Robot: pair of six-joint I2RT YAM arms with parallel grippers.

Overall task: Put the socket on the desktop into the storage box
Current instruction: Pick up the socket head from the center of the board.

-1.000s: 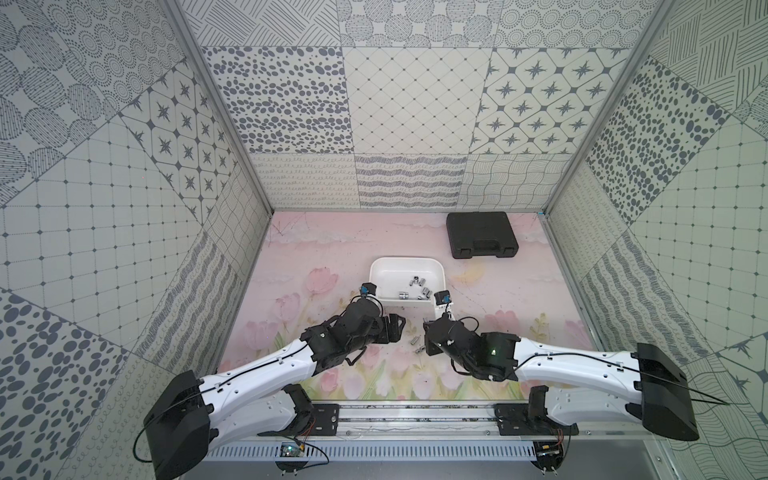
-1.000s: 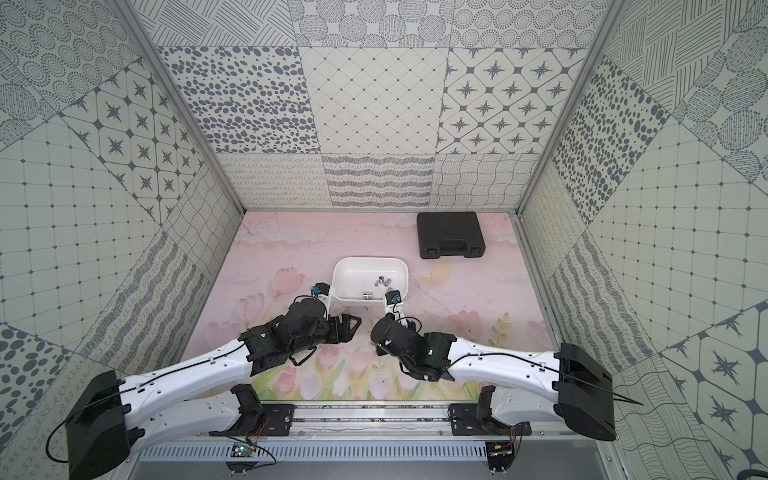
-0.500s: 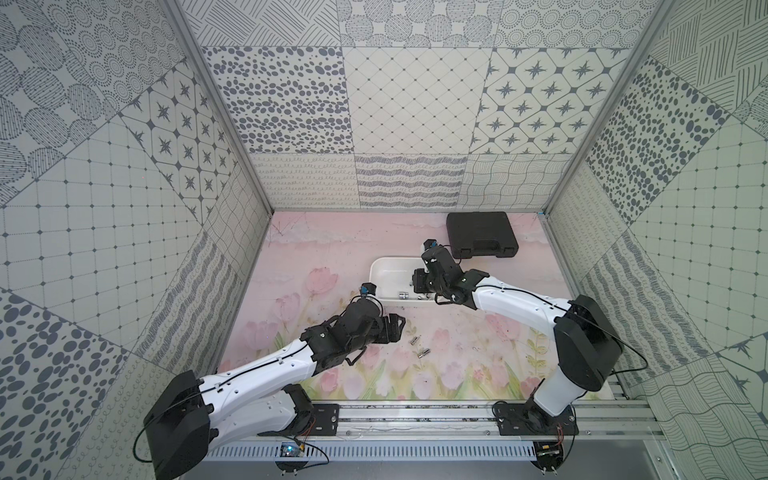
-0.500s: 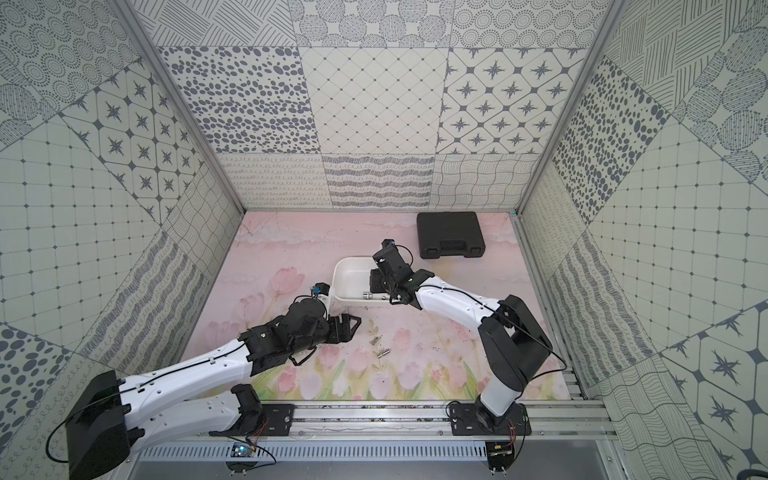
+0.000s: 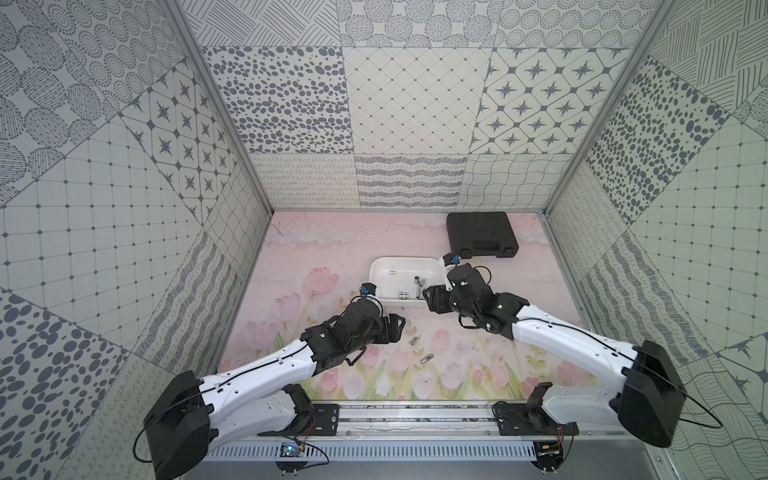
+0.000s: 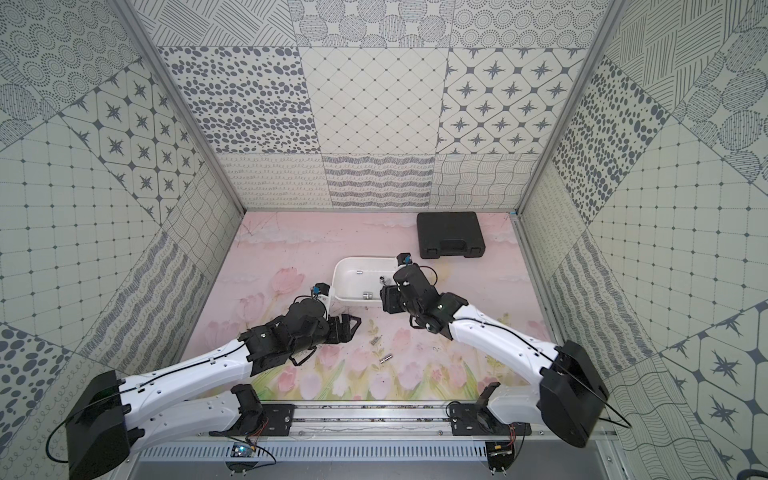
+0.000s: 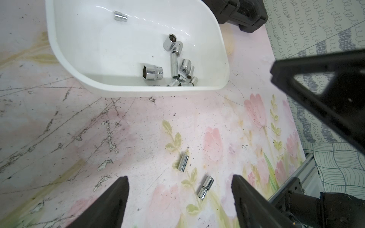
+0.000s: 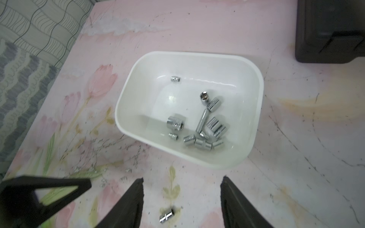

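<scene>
Pink tulip-print tabletop [image 5: 332, 257], patterned-tile walls all round. The white storage box [image 5: 405, 259] sat mid-table, with a black case [image 5: 482, 235] at its 1 o'clock.

Two loose sockets [image 7: 183, 162] lay on the tabletop at the box's 6 o'clock, near each other but not touching.

- Left gripper [image 7: 179, 176]: jaws apart, empty, poised near them.
- Right gripper [image 8: 182, 178]: jaws likewise spread, empty, by the box's 5 o'clock corner.

Judged step: fetching the next socket, two left. The next move calls for a descent with the jaws straddling one barrel, which may roll.

The wrist views showed about a dozen boxed sockets [image 8: 201, 143], mostly clustered; the top views resolved only a few. The right wrist view caught just one loose socket, blurred.
</scene>
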